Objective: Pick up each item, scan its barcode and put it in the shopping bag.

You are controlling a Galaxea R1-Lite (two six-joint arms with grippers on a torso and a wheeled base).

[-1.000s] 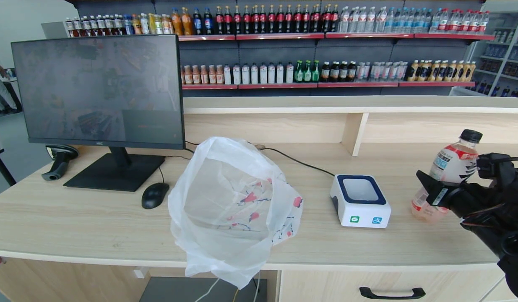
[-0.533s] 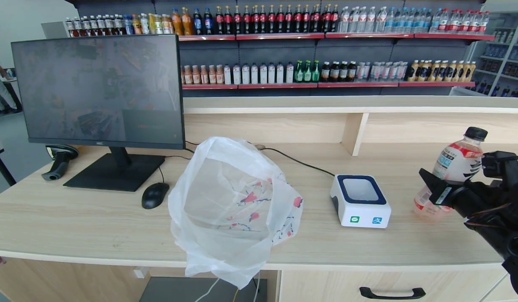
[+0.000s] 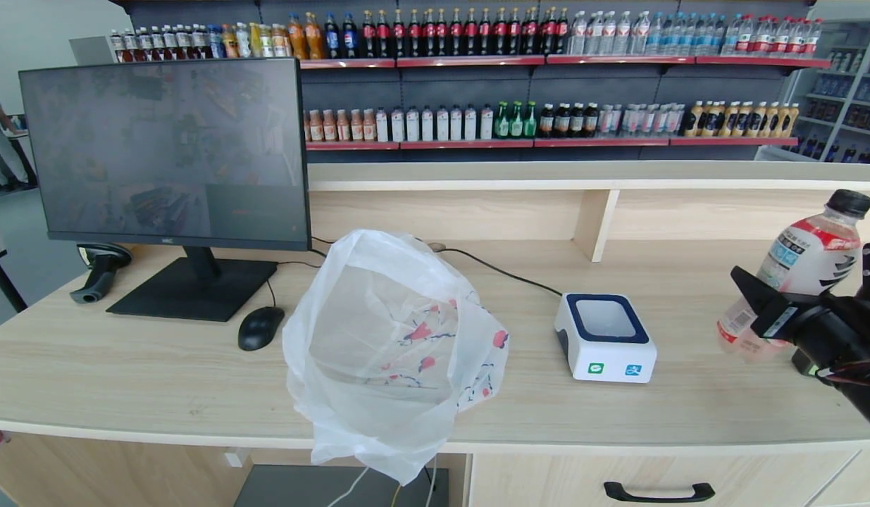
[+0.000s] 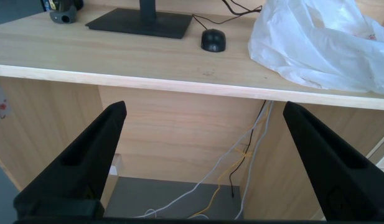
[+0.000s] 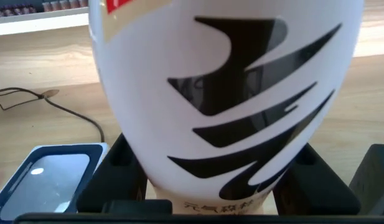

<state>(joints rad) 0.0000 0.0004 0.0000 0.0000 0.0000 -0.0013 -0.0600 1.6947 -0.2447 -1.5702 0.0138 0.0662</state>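
My right gripper [image 3: 794,310] is shut on a drink bottle [image 3: 794,271] with a black cap, a white, red and black label and pale pink liquid. The bottle hangs tilted above the counter at the far right, its base toward the scanner. In the right wrist view the bottle [image 5: 223,106] sits between the fingers. The white barcode scanner [image 3: 604,336] with a dark-rimmed window stands left of the bottle; the scanner [image 5: 42,177] also shows in the right wrist view. The white shopping bag [image 3: 389,348] stands open at the counter's front middle. My left gripper [image 4: 198,162] is open, higher than the counter top.
A monitor [image 3: 167,151], a mouse [image 3: 260,327] and a handheld scanner on a stand [image 3: 100,271] occupy the counter's left. A cable [image 3: 505,273] runs from behind the bag to the scanner. A raised wooden shelf [image 3: 597,183] backs the counter. A drawer handle [image 3: 659,491] is below.
My right gripper has lifted the bottle off the counter and carried it up and to the right, tilting it more. The bag and scanner have not moved.
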